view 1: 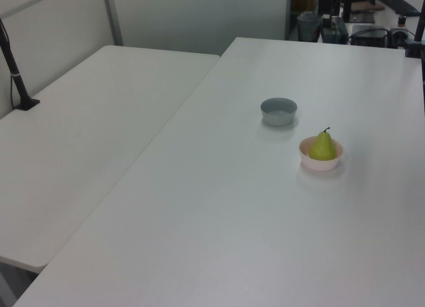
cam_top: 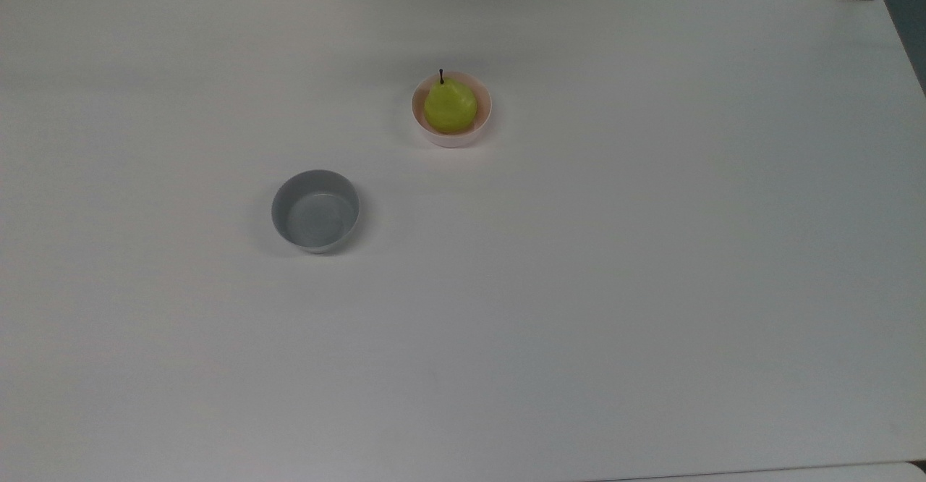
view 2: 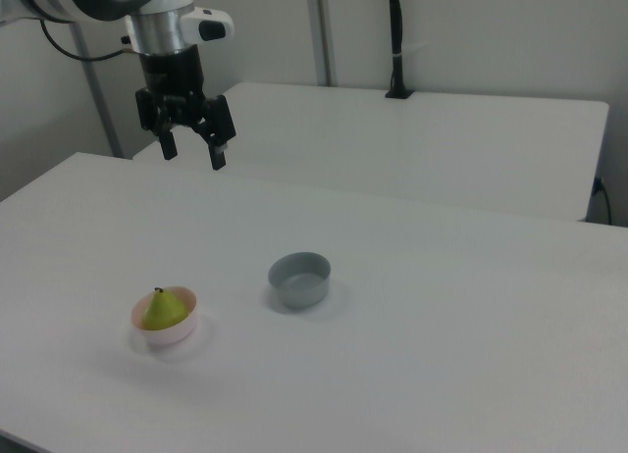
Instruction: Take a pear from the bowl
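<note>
One glossy pear [cam_top: 450, 106] in round pink bowl [cam_top: 427, 128] — hand [view 2: 192, 151] open, empty | grey bowl [cam_top: 315, 211] apart

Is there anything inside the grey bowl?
No, the grey bowl is empty in the top view; the pear sits in the pink bowl.

The pear [cam_top: 450, 106] is a glossy yellow-green with a thin dark stem. The bowl [cam_top: 452, 137] under it is pale pink. The other bowl [cam_top: 315, 211] is plain grey. The table [cam_top: 579, 286] is white, unpatterned. The gripper [view 2: 192, 152] is black.
</note>
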